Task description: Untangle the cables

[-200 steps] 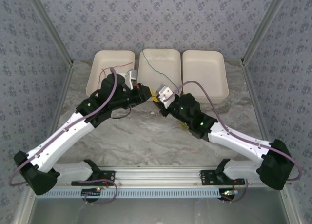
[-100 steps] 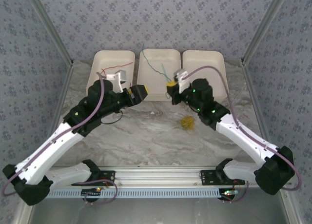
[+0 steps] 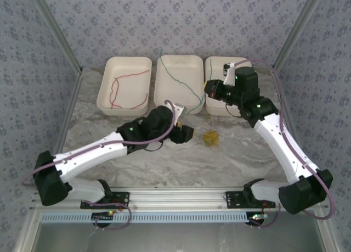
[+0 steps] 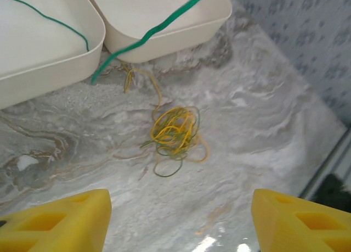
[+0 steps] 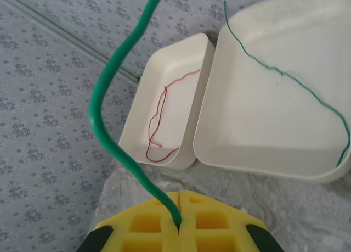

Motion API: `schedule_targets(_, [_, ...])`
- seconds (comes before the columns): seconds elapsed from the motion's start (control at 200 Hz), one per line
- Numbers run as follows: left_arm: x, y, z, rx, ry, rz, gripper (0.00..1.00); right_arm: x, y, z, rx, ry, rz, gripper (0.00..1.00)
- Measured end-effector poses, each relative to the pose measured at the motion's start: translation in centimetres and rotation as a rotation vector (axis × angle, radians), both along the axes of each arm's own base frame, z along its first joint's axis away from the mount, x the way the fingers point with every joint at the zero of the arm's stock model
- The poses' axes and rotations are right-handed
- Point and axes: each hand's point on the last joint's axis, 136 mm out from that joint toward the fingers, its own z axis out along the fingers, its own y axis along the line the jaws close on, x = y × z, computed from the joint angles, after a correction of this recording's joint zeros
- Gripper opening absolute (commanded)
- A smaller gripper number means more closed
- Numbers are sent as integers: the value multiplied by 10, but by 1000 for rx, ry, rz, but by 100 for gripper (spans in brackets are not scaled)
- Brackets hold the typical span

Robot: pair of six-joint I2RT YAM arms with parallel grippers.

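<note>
Green is what the right fingers (image 5: 186, 222) hold: they are pressed tight together on a green cable (image 5: 94, 117) that rises from between them in a long curve, above the right tray (image 3: 241, 101) at the far side of the table (image 3: 164, 158). From the left wrist view this cable runs over the tray's near rim, and its end hangs free above the table. A second, thinner green cable (image 5: 285, 76) lies diagonally across the middle tray (image 3: 181, 65), and a red cable (image 5: 164, 90) lies looped in the left tray (image 3: 124, 59). Near the trays, a yellow and green tangle (image 4: 174, 134) sits on the bare table, with one yellow strand trailing toward the trays. The left fingers (image 3: 185, 134) hang just left of the tangle, spread wide and holding nothing.
</note>
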Motion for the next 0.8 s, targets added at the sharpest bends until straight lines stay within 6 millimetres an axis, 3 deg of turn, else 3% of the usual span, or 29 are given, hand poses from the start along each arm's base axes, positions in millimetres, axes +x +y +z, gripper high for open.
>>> schedule_targets(0.4, [0,-26,34,99,-407,-11,73,-30,7,-25,-57,192,-4,0])
schedule_targets(0.595, [12,-33,33,176,-482,-13,57,-36,14,-24,-51,208,5,0])
schedule_targets(0.799, [24,-42,52,176,-523,6,40,-37,15,-24,-34,223,-2,0])
